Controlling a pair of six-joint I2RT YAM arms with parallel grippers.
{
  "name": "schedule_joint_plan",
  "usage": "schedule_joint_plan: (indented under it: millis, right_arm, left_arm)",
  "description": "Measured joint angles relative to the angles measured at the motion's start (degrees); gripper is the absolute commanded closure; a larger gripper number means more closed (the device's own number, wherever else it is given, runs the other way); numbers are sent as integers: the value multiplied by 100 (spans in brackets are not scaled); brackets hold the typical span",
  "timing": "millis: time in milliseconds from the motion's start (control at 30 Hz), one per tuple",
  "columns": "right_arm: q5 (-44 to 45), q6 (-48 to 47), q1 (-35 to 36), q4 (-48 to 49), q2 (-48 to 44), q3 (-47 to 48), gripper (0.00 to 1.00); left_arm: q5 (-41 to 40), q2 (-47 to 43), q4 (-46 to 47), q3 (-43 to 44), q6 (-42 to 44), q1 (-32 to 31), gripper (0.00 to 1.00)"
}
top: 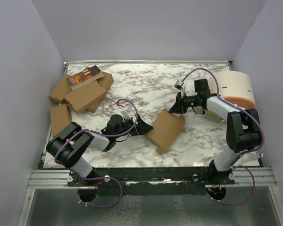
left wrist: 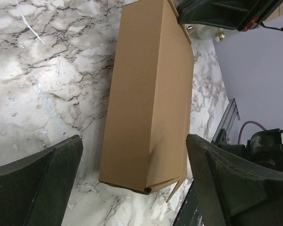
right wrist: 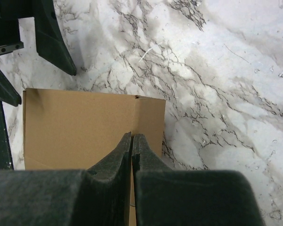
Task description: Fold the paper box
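Observation:
The paper box (top: 165,129) is a slim brown carton lying flat mid-table. In the left wrist view the box (left wrist: 151,94) lies lengthwise, with a small flap ajar at its near end. My left gripper (top: 145,126) is open, its jaws (left wrist: 133,140) spread wider than the near end and not touching it. My right gripper (top: 175,109) is at the box's far right end. In the right wrist view its fingers (right wrist: 132,136) are pressed together over the box (right wrist: 75,127), with a thin brown strip between them, apparently an end flap.
A heap of similar brown cartons (top: 82,96) with a printed box (top: 85,76) on top lies at the back left, and one more carton (top: 60,117) at the left edge. A large white cylinder with an orange rim (top: 236,87) stands at the back right. Walls enclose the table.

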Motion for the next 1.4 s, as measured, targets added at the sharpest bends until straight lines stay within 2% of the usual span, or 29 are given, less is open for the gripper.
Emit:
schedule_joint_plan:
  millis: [200, 333, 467, 667, 833, 900, 933, 1000, 1100, 1167, 1400]
  right_arm:
    - [-149, -26, 0, 282, -245, -219, 99]
    - [-278, -52, 2, 422, -345, -269, 99]
    - [-376, -96, 2, 505, -348, -299, 99]
    - [-487, -109, 2, 568, -348, -356, 99]
    - [-557, -133, 2, 577, -348, -361, 99]
    - [-595, -138, 2, 579, -358, -361, 97]
    - [-603, -138, 2, 584, -365, -361, 95]
    - [-610, -136, 2, 581, -378, -361, 81]
    - [-612, -140, 2, 555, -396, -356, 62]
    - [-605, -155, 2, 439, -400, -297, 53]
    - [-601, -457, 2, -83, -826, 138, 36]
  left_arm:
    - [269, 315, 146, 190, -52, 0, 8]
    - [459, 511, 302, 295, -103, 0, 16]
    - [643, 723, 481, 391, -164, 0, 29]
    - [909, 1121, 831, 518, -330, 0, 41]
    - [1023, 1257, 981, 535, -455, 2, 65]
    - [1054, 1259, 1014, 535, -492, 2, 67]
    - [1064, 1259, 1023, 535, -503, 4, 68]
    - [1080, 1259, 1029, 535, -533, 4, 71]
    - [1091, 1259, 1064, 535, -584, 20, 71]
    - [1097, 1252, 1102, 533, -625, 48, 71]
    - [1128, 1095, 1108, 354, -914, 417, 74]
